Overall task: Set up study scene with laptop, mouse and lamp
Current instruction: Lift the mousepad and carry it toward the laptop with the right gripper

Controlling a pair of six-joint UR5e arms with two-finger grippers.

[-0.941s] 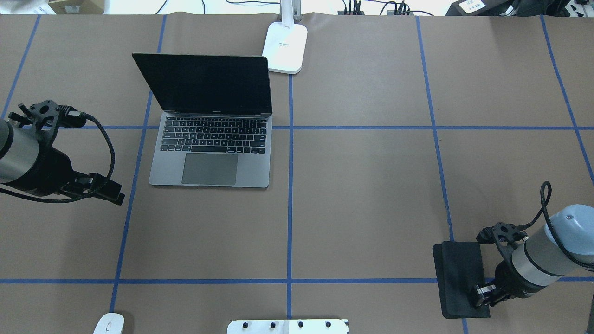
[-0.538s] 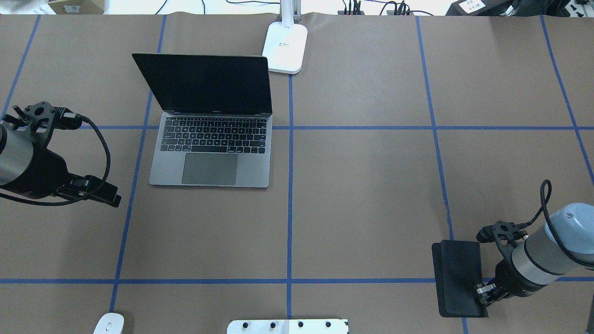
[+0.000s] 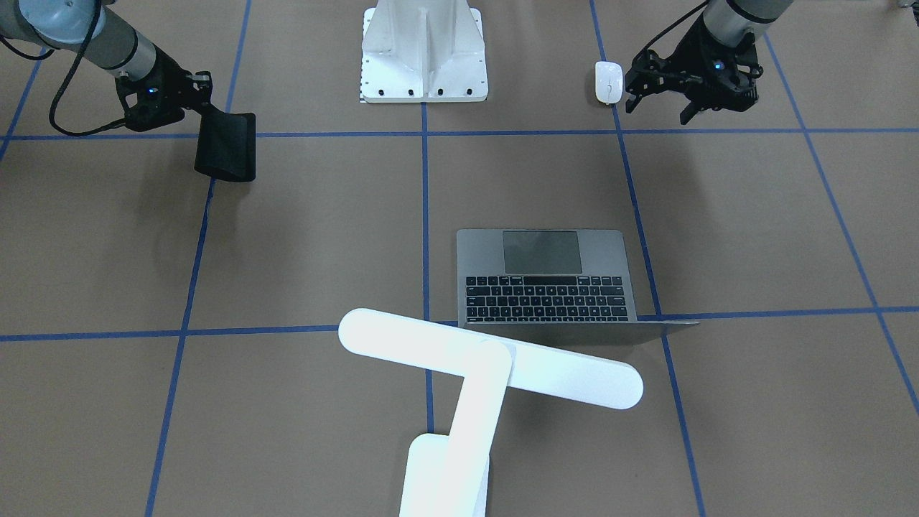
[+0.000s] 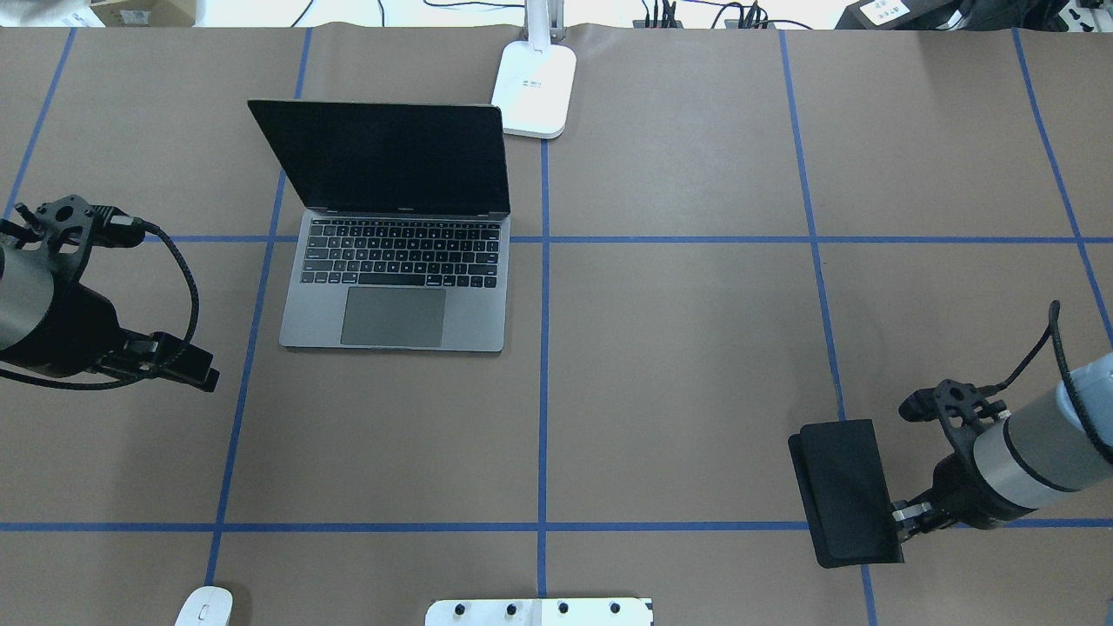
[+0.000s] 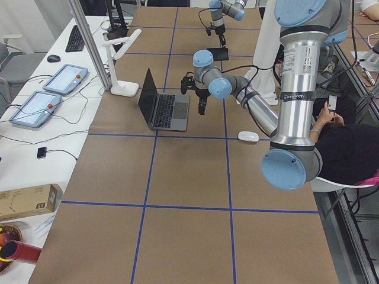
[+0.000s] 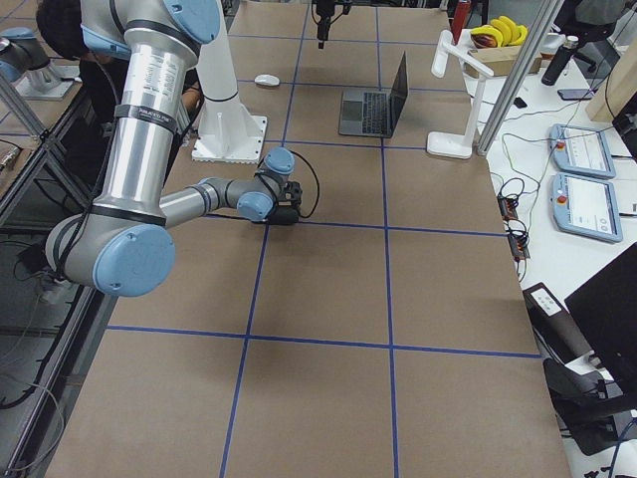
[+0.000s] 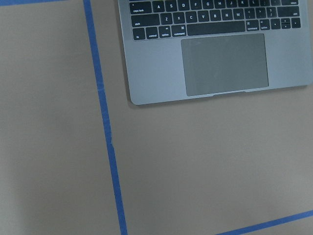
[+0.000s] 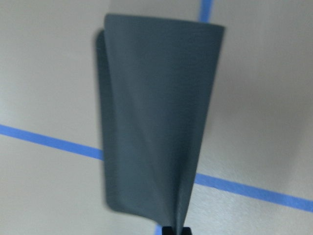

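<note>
The grey laptop [image 4: 396, 291] stands open at the far left, also in the front view [image 3: 546, 276] and the left wrist view [image 7: 220, 63]. The white lamp [image 3: 488, 359] stands behind it, its base [image 4: 534, 91] at the far edge. The white mouse [image 4: 204, 606] lies at the near left edge, and shows in the front view [image 3: 609, 81]. My left gripper [image 3: 659, 108] is open and empty, hanging beside the mouse and apart from it. My right gripper [image 4: 904, 520] is shut on the edge of a black flexible mat [image 4: 842, 491], held sagging above the table [image 8: 156, 127].
The white ribbed pedestal [image 3: 423, 57] stands at the table's near middle edge [image 4: 539, 611]. Blue tape lines [image 4: 543, 348] cross the brown table. A seated person [image 5: 349, 148] and tablets [image 5: 65, 80] are off the table's sides.
My right gripper has lifted the black mat and carried it a little left and away from the robot. My left arm has drifted slightly left.
</note>
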